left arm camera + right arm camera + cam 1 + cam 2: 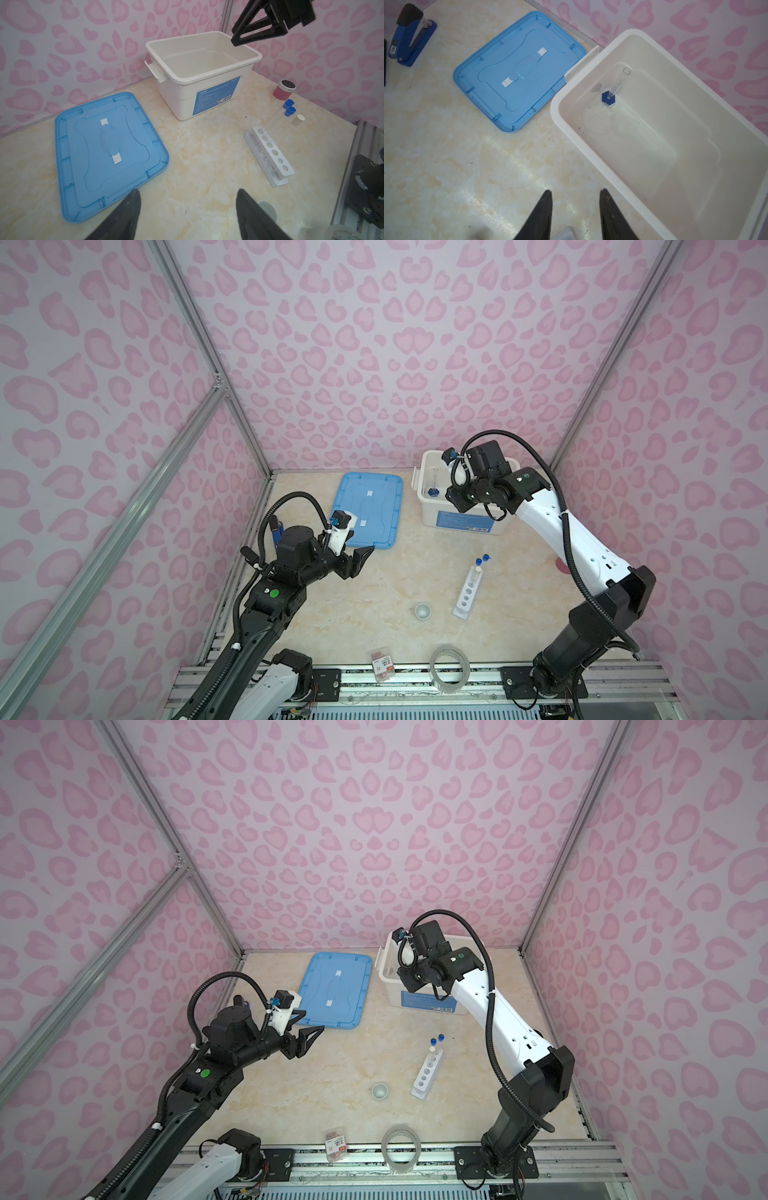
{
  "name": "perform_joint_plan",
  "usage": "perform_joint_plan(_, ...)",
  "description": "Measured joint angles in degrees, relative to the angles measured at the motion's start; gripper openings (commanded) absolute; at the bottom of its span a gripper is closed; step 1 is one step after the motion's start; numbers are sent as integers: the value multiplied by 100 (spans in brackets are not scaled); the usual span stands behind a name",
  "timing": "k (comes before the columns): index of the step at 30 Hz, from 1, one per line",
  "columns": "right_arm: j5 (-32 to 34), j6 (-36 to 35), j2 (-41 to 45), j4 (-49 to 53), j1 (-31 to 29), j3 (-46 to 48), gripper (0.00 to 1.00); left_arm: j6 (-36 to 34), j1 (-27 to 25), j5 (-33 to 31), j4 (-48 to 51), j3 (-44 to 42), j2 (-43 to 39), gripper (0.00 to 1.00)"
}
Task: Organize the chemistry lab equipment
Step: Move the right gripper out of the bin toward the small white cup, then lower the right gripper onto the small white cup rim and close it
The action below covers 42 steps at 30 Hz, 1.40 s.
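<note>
Left end effector spread wide and empty, left of centre in both top views; right end effector, narrowly parted and empty, by the white bin, where the blue-based cylinder sits.

White-and-black arms, ribbed black cables, green dots, perhaps lights
</note>
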<state>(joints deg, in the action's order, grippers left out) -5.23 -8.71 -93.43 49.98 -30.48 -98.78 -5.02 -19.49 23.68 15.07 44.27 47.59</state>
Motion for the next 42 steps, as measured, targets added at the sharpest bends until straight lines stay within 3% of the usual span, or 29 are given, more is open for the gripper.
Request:
perform_joint_plan(9,-219,-59,739,219,-1244,1528,40,-63,-50,63,-70,-9,61,74)
perform_joint_plan(21,-404,662,236,74,-2153,2487,40,-61,-76,98,-184,-179,44,73)
perform_joint_plan(42,-614,1108,-260,-645,-2378,3303,39,-63,-76,138,-192,-240,46,73)
